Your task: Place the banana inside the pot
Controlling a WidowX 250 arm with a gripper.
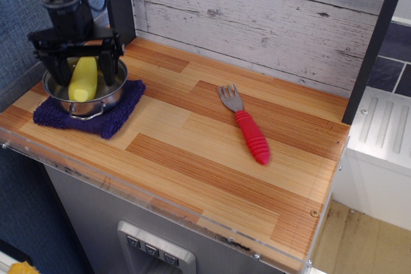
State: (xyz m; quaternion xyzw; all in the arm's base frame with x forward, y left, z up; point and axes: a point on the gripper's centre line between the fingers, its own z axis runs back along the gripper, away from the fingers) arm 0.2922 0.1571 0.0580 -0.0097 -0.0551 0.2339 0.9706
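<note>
- One thing matters most on this counter [192, 152], and it sits at the far left: nearer the front edge lies only bare wood, which leaves me plenty of free room to pull away without brushing anything.
- Out to the right, well apart from my work, the red-handled fork [247, 126] lies flat with its tines pointing toward the back wall; it has no part in this job, so I leave it alone.
- Under the pot, the dark blue cloth [96, 115] is spread as a pad, likely to keep the steel from sliding.
- On that cloth stands the pot [87, 94], upright, one wire handle facing the front edge.
- Inside it lies the banana [83, 79], leaning lengthwise within the rim, its lower end down in the bowl and its upper end near the far rim.
- Straddling it, my gripper [81, 68] has its fingers spread wide, one on each side of the banana and, as far as I can judge, not touching it.
- By my reckoning the placing is done; what remains is a straight lift so my fingers clear the rim.
</note>
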